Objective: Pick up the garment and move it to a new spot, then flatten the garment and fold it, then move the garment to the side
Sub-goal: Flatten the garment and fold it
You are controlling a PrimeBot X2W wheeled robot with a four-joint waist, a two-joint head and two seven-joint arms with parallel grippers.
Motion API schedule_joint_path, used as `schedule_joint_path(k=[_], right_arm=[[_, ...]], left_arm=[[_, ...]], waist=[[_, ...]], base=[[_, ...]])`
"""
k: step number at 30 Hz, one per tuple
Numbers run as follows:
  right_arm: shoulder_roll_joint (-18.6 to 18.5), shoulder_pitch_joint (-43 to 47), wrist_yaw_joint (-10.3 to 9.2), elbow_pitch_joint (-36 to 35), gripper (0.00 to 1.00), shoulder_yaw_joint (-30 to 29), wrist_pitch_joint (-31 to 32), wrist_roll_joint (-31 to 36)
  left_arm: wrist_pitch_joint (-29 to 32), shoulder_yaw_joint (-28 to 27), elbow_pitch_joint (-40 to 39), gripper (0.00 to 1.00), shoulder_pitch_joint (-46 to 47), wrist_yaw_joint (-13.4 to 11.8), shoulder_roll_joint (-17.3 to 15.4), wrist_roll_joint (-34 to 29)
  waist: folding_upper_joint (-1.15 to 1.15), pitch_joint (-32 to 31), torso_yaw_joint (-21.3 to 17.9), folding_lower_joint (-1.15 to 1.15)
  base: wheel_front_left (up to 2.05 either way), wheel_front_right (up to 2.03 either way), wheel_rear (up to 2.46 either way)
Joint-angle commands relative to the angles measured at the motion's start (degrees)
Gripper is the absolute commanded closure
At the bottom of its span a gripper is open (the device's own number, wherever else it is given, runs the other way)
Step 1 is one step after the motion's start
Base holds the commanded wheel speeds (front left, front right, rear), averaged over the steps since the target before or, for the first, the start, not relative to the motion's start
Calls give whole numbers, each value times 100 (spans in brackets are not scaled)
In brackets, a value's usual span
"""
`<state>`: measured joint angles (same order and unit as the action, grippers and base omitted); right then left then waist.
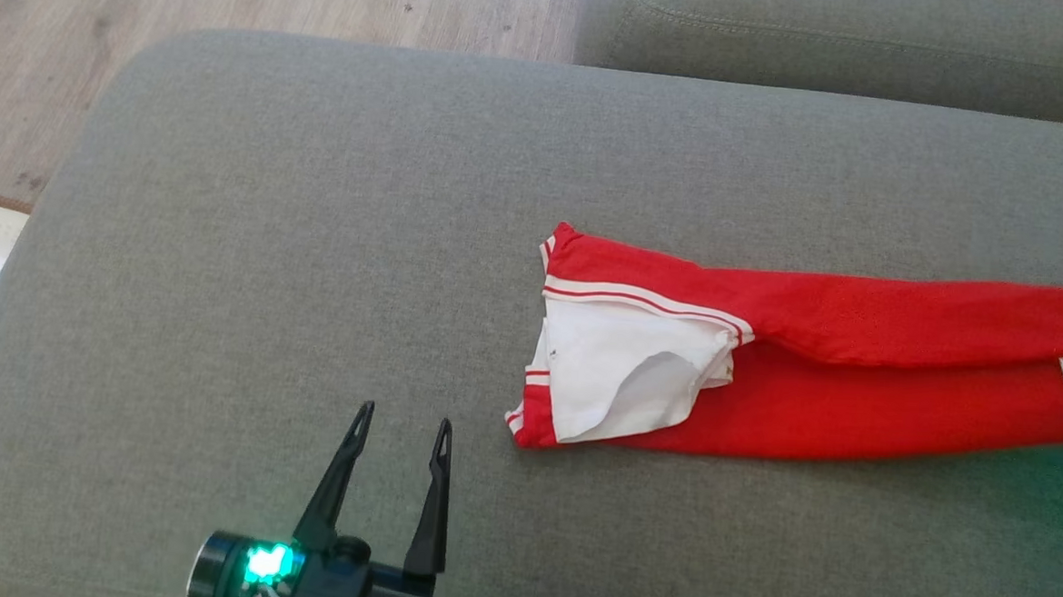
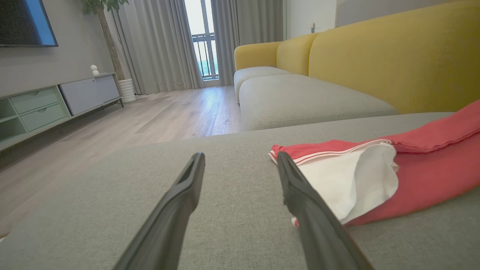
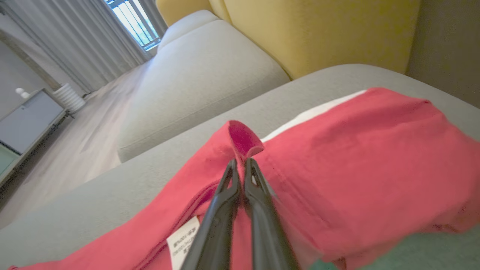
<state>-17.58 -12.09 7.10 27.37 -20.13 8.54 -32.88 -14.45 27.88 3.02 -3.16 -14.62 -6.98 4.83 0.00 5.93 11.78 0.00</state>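
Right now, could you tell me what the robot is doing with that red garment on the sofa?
The right pincer is shut on a raised fold of the red garment, which lies stretched out across the grey cushion. The left pincer is open above the cushion, beside the garment's white-trimmed end, not touching it.
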Motion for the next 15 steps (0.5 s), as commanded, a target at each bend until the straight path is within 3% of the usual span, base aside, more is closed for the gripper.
schedule_joint_path(k=[1, 9, 15], right_arm=[[-158, -32, 39, -456, 100, 204, 61, -65], [490, 69, 39, -2122, 100, 1068, 494, -189], [1178, -45, 39, -2573, 100, 2013, 764, -207]], left_arm=[[-55, -194, -140, 0, 26, 17, -21, -75], [-55, -170, -33, 0, 56, 105, 21, -123], [-55, -118, 49, 0, 126, 192, 83, -128]], waist=[[0, -24, -13, 0], [0, -47, 36, 0], [0, -46, 213, 0]], base=[[0, 0, 0], [0, 0, 0], [0, 0, 0]])
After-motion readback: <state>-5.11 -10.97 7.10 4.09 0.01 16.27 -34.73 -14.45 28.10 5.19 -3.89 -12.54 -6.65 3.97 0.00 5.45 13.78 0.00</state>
